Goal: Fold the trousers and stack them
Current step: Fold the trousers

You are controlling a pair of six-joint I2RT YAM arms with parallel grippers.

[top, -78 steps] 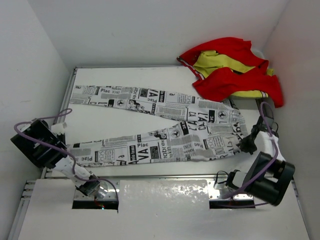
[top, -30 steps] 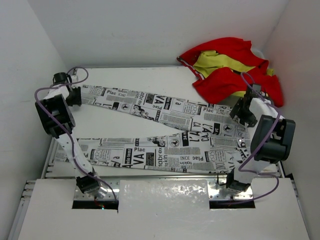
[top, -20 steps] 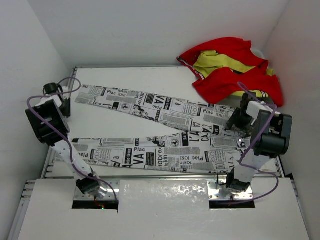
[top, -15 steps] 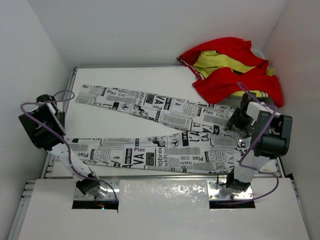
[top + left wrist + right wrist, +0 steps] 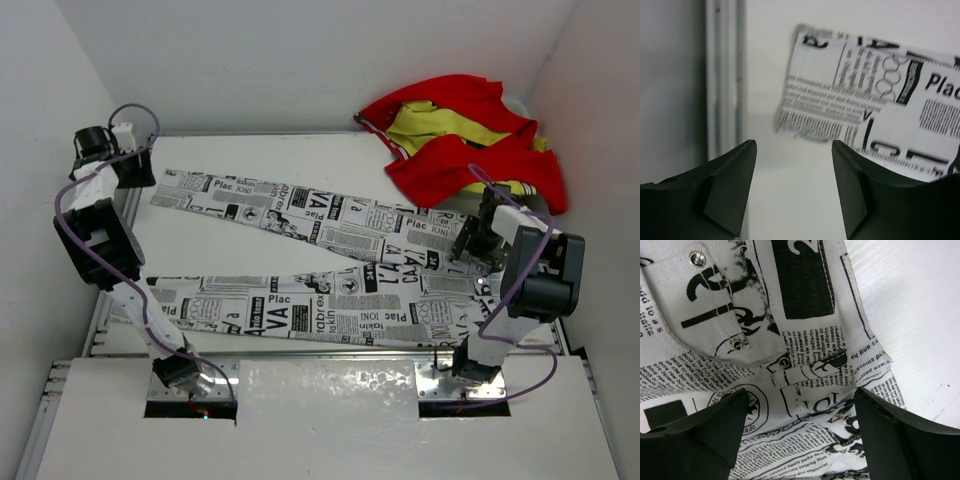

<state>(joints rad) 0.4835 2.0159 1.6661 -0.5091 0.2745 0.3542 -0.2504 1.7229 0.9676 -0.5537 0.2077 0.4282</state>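
The trousers (image 5: 330, 260), white with black newspaper print, lie flat in a V, waist at the right and both legs running left. My left gripper (image 5: 140, 178) hangs at the far left, just short of the upper leg's cuff (image 5: 840, 105). It is open (image 5: 792, 185), with only bare table between its fingers. My right gripper (image 5: 468, 245) is low over the waist. Its open fingers (image 5: 800, 432) straddle the waistband cloth (image 5: 805, 375) with its metal rivets, not closed on it.
A heap of red and yellow clothing (image 5: 460, 140) lies at the back right corner, close to the right arm. The table's metal side rail (image 5: 720, 75) runs just left of the left gripper. White walls enclose the table on three sides.
The left arm has swung from the table's left edge up to the far-left corner by the upper leg's cuff, and its jaws have spread wider. The right gripper has stayed over the waist.
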